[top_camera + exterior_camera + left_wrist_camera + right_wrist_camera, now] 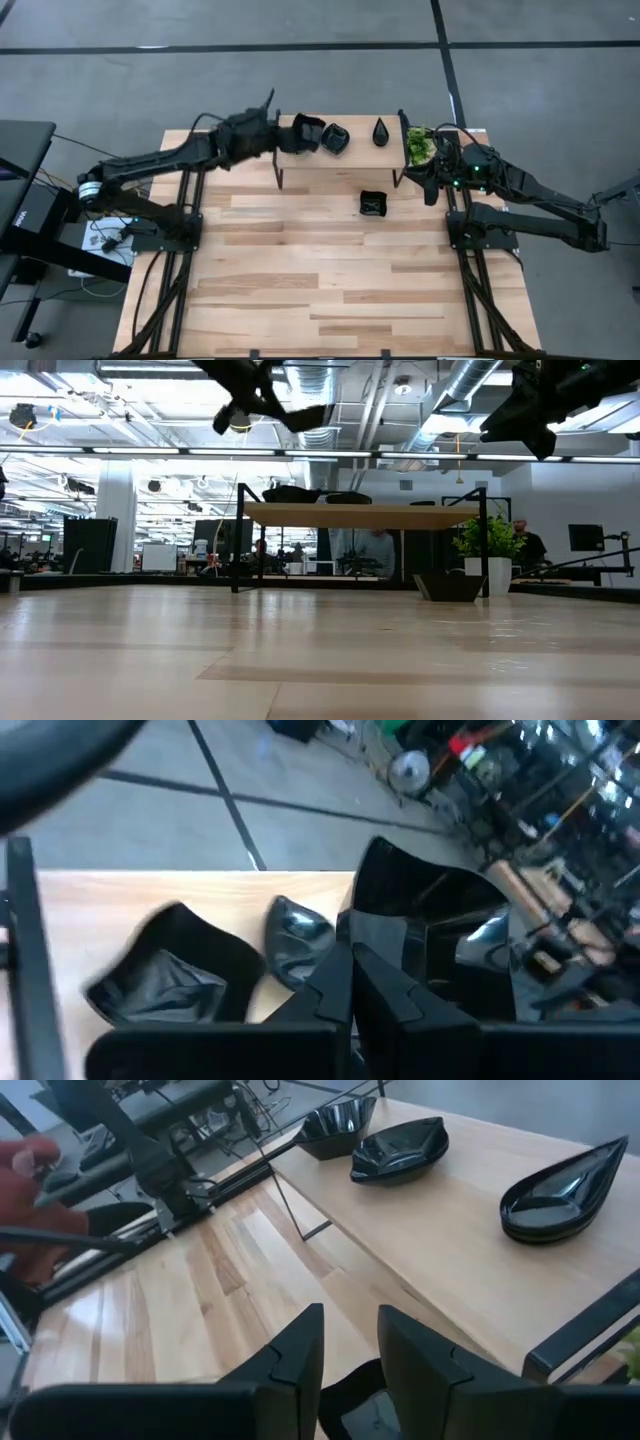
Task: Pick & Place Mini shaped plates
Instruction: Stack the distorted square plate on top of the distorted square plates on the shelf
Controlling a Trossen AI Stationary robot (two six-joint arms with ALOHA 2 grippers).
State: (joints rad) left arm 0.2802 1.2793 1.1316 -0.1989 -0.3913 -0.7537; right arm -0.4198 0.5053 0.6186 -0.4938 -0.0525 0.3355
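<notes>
My left jaws (300,135) clamp a square plate (430,920) above the shelf's (350,155) left end. Only the right wrist view shows my right jaws (350,1350) apart over another square plate (373,203) on the tabletop (300,270).

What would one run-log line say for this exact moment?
left gripper: over shelf, fingers shut on square plate | right gripper: by plant, fingers apart, empty | table: one square dish
</notes>
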